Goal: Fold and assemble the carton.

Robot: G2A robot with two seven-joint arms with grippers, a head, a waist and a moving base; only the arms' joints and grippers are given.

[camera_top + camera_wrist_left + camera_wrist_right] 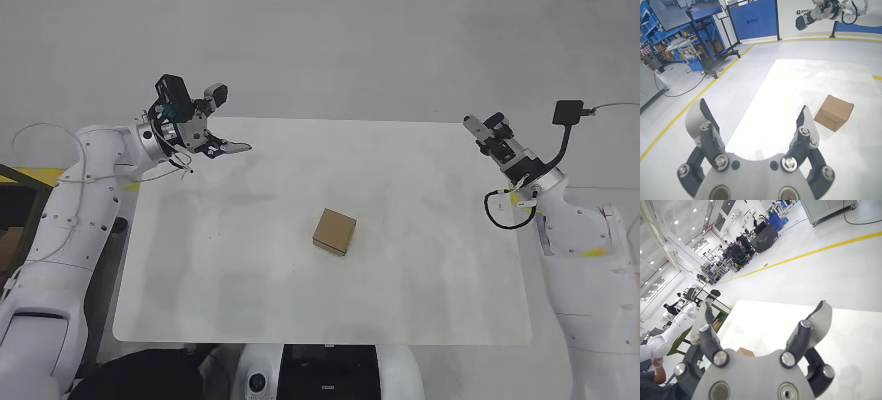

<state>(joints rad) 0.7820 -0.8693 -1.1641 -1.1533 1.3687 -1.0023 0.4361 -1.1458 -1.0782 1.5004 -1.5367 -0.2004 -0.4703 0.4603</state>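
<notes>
Carton [334,231] sits centred on the tabletop [200,300], nearer than both arms; your left fingers [708,116], open and empty like the right fingers [824,313], lie closer.

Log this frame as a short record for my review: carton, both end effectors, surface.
carton: brown, box-shaped, near the table's middle, nothing touching it
left end effector: open, empty, at the far left table corner
right end effector: open, empty, at the far right table corner
table: white, carton resting on it
</notes>
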